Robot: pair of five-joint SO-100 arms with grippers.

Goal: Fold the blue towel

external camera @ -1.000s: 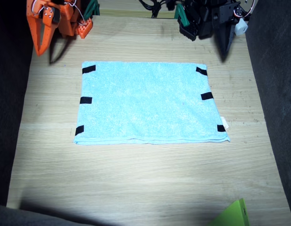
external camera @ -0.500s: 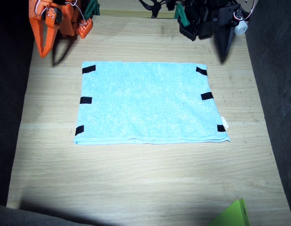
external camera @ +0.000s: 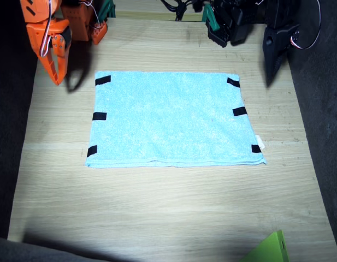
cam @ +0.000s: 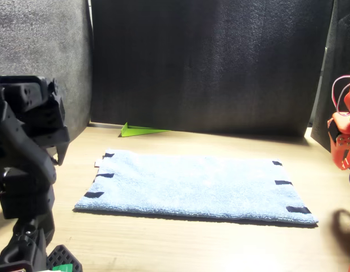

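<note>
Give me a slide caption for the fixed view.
Blue towel lies flat on the table, both arms poised beyond its far corners.

So the surface is a light wood-grain top, running from the arm bases at 12 o'clock down to the near edge at 6. The only big thing on it is the towel, lying flat around the middle, a bit toward 12, long sides running 9 to 3. It looks doubled over, with a layered edge showing along its 6 o'clock side. Three black tape strips sit on each short end, and a small white tag pokes out near the 4 o'clock corner. A green wedge sits at about 5 o'clock, cut off by the frame edge, well apart from the towel.
</note>
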